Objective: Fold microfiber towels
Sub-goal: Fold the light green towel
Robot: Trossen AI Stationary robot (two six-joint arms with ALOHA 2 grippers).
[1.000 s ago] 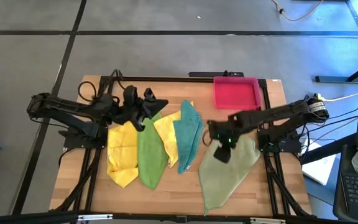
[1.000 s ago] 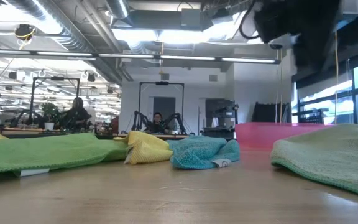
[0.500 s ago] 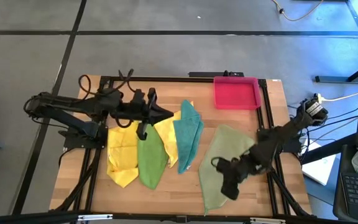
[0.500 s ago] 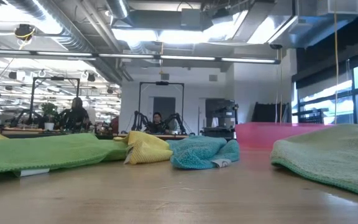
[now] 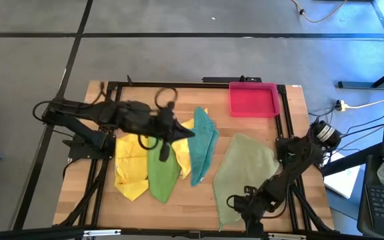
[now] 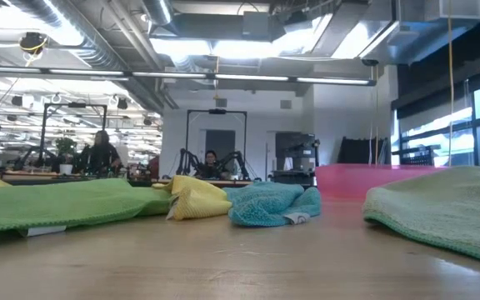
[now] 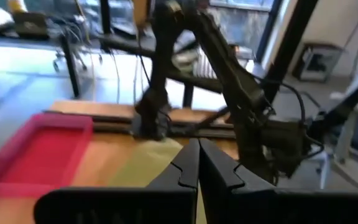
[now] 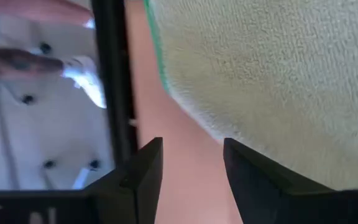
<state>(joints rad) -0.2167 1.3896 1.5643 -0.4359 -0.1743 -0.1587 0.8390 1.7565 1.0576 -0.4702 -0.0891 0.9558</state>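
While jaws gape, right end effector (image 8: 188, 165) nears olive towel (image 5: 242, 170).

My left arm reaches from the left side toward the table's middle, its wrist roughly level, and my left gripper (image 5: 185, 133) has both fingers pressed together, holding nothing. My right arm folds back from the right edge down to the near side, where my right gripper (image 5: 235, 203) hangs low with its fingers (image 8: 143, 171) parted and empty.
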